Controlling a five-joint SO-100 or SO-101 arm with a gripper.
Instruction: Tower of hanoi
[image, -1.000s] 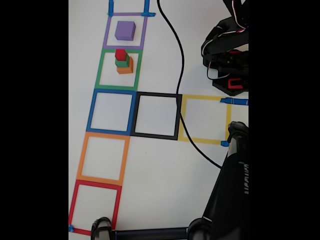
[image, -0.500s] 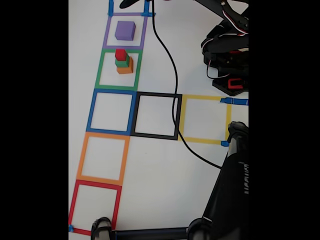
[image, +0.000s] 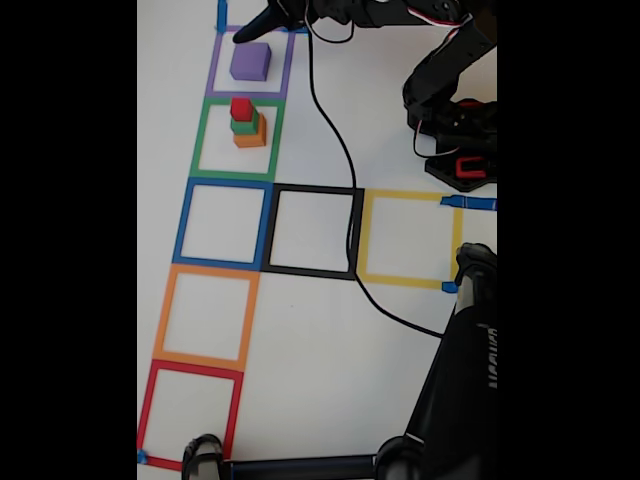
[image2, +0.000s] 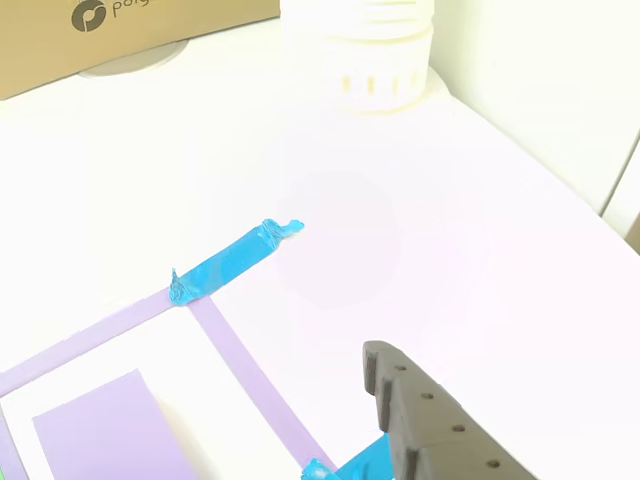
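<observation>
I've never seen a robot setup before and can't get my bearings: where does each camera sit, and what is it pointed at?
Fixed view: high above, looking down on the white table and taped squares; the arm stretches across the top, gripper beside the purple cube.
Other view: low near the gripper, looking across the table at a white jar; one grey gripper finger shows.
Both share the purple cube in its purple tape square.

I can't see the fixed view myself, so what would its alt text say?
A black robot arm reaches across the top, its gripper just above a purple cube in a purple tape square. Below, in a green square, red, green and orange cubes are stacked. Blue, black, yellow, orange and red tape squares lie on the white table.
</observation>
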